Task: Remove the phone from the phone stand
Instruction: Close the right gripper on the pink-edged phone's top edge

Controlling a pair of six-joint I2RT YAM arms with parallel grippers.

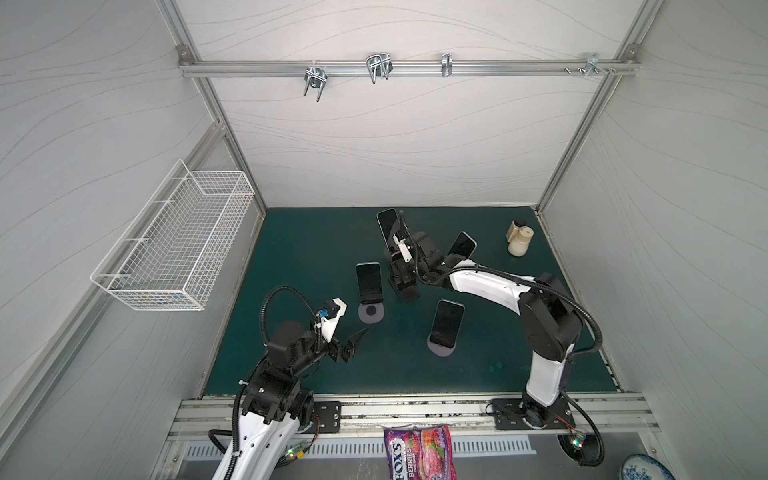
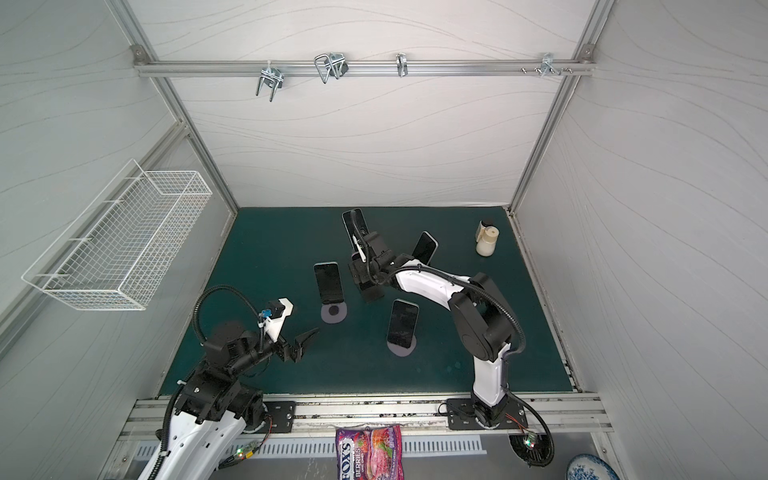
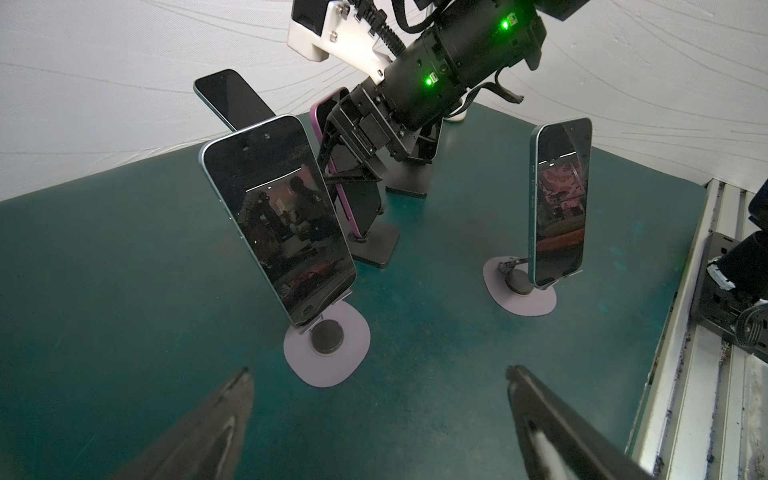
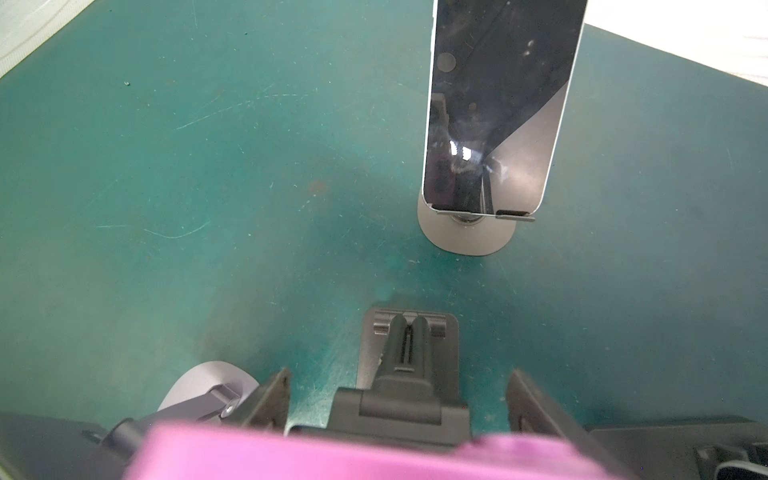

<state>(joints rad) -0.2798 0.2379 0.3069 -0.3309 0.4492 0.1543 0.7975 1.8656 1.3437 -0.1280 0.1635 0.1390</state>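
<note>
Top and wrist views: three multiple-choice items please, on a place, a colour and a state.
1. Where on the mat is the cream bottle? A near left corner; B centre; C far right corner.
2. Edge colour of the phone at the right gripper? A purple; B white; C orange.
3. The left gripper has its fingers: A shut on a phone; B apart, empty; C shut, empty.
Key: C, it stands by the back right edge; A, purple rim in both wrist views; B, wide gap, nothing gripped.
</note>
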